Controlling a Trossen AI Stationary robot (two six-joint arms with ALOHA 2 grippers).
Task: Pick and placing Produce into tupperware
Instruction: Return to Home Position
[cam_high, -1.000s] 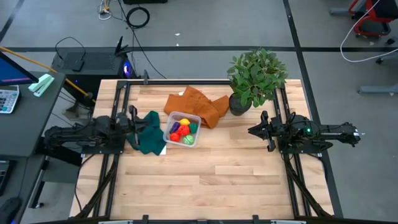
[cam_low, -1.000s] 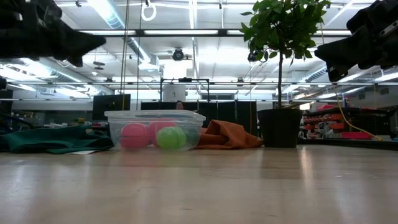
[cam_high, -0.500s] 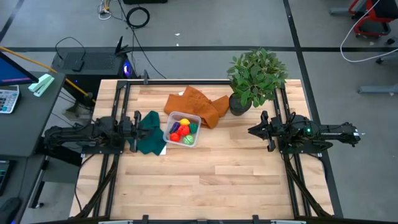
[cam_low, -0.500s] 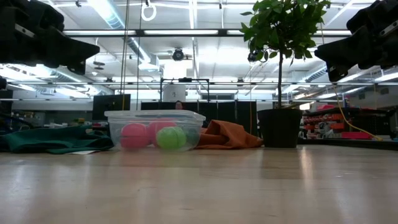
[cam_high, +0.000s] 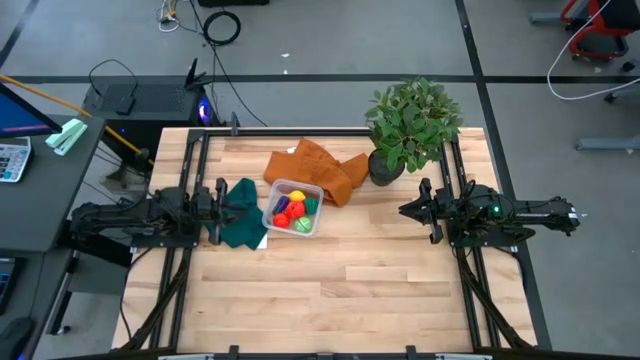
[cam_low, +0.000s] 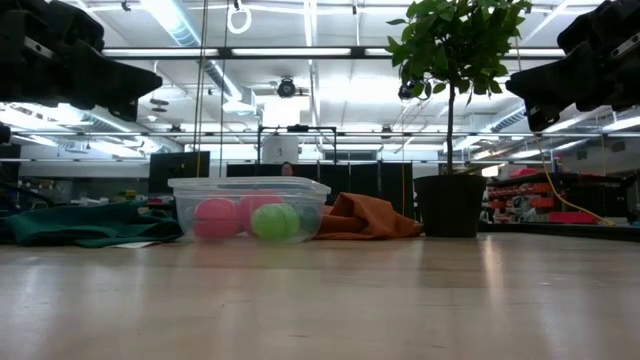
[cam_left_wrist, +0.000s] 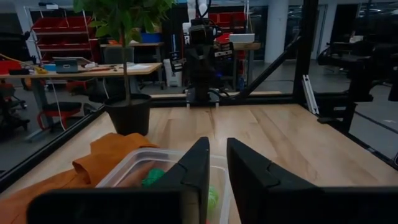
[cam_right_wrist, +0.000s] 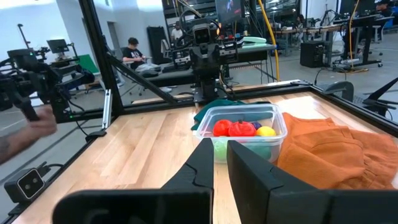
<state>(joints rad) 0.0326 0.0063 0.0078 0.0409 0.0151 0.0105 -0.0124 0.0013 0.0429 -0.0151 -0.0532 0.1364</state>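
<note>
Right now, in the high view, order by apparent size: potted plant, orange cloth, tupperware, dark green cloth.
1. potted plant, though taller, so nearer the camera
2. orange cloth
3. tupperware and dark green cloth: about alike

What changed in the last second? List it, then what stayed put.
The left gripper drew slightly back toward its own side, away from the box; nothing was grabbed or released. The right gripper, the toy fruit in the box, the orange cloth, the green cloth and the plant stayed put.
</note>
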